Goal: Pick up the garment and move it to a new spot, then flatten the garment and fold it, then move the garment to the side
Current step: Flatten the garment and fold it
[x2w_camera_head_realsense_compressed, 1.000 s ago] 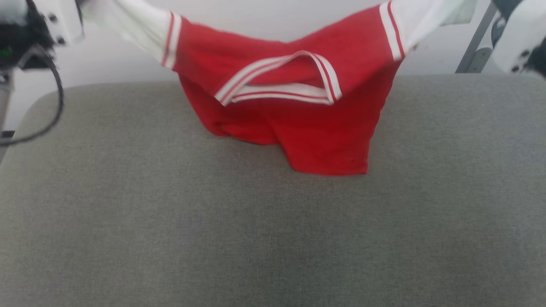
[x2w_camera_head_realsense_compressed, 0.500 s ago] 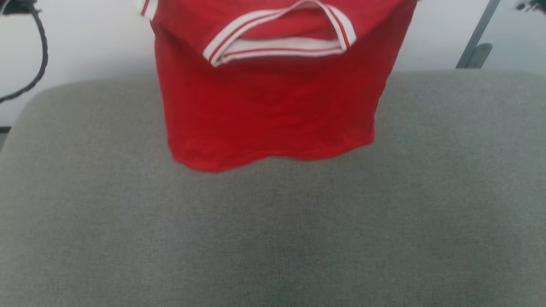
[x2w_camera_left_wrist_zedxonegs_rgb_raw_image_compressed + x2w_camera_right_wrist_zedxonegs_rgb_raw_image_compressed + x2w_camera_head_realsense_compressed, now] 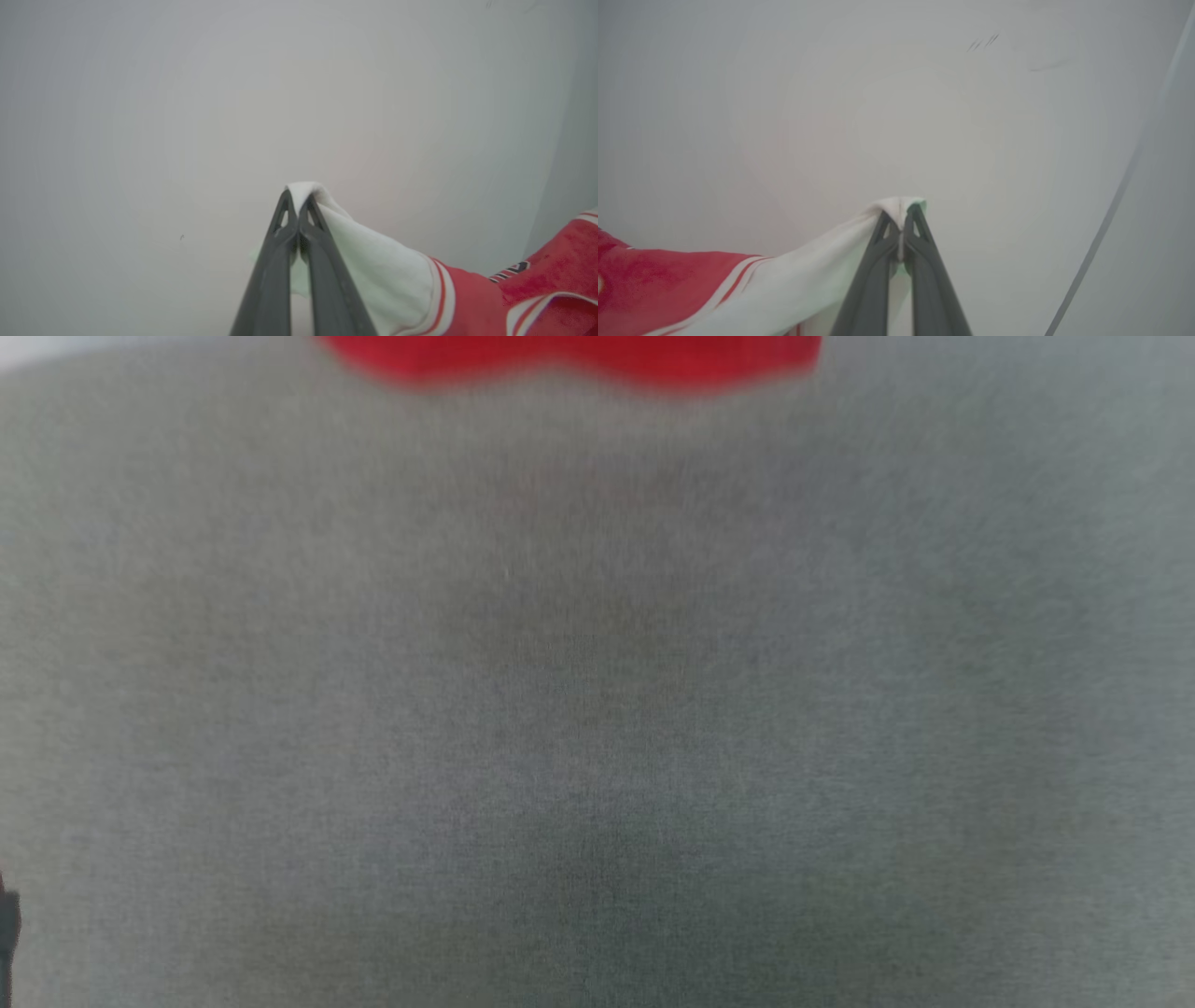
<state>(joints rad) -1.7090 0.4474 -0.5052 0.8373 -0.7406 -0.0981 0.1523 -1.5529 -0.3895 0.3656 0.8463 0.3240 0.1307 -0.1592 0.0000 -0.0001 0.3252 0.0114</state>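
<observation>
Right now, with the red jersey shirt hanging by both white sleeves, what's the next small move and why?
Probably lower both arms together so the hem lands on the grey fabric surface first. The left gripper and right gripper are each shut on a white sleeve of the red jersey garment, whose hem hangs at the head view's top edge.

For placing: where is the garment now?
The garment hangs between the left gripper and right gripper, its hem at the head view's top, over the grey surface.
</observation>
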